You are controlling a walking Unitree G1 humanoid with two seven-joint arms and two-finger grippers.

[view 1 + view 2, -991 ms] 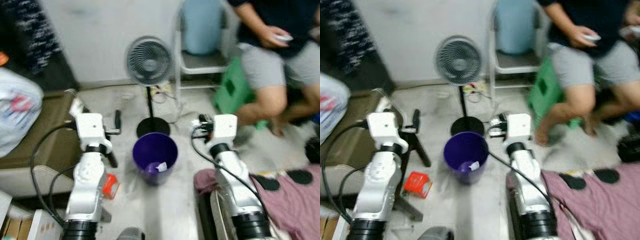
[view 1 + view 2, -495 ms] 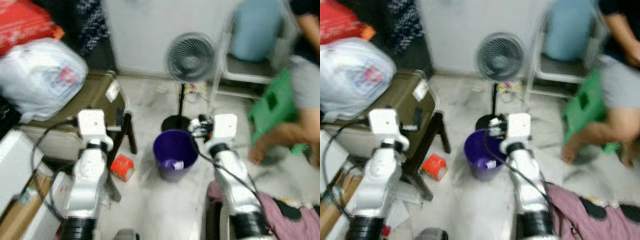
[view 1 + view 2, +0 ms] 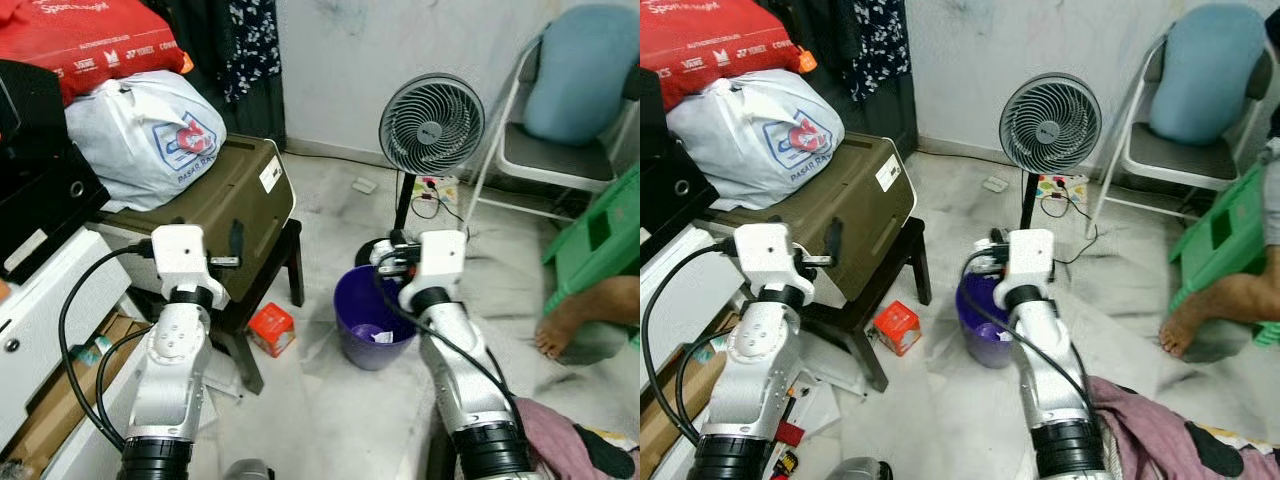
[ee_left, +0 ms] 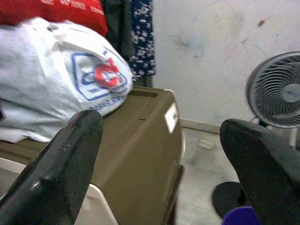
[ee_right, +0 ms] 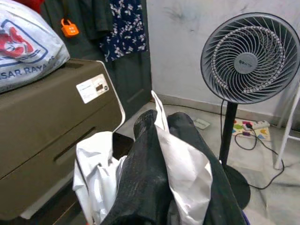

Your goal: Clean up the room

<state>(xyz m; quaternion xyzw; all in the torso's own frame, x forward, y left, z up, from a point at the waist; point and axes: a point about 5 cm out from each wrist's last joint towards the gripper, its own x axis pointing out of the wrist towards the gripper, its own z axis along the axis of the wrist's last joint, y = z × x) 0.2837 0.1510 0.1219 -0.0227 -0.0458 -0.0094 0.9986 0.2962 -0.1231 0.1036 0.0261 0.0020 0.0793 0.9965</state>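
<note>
Right wrist view shows the right gripper [image 5: 171, 154] squeezed tight on white crumpled paper [image 5: 101, 176], held up because the purple bin [image 3: 372, 318] sits just below. The left gripper [image 4: 168, 173] waits wide open, holding nothing, near the brown case [image 4: 136, 140].

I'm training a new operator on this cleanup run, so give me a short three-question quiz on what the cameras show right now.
1. True or false: the right gripper has its jaws shut on crumpled white paper.
2. What stands on the floor between the stool and the purple bin? A) a red carton B) a shoe C) a bottle
3. Fill in: the white plastic bag rests on top of the olive ____.

Key: 1 true; 2 A, the red carton; 3 case.
</note>
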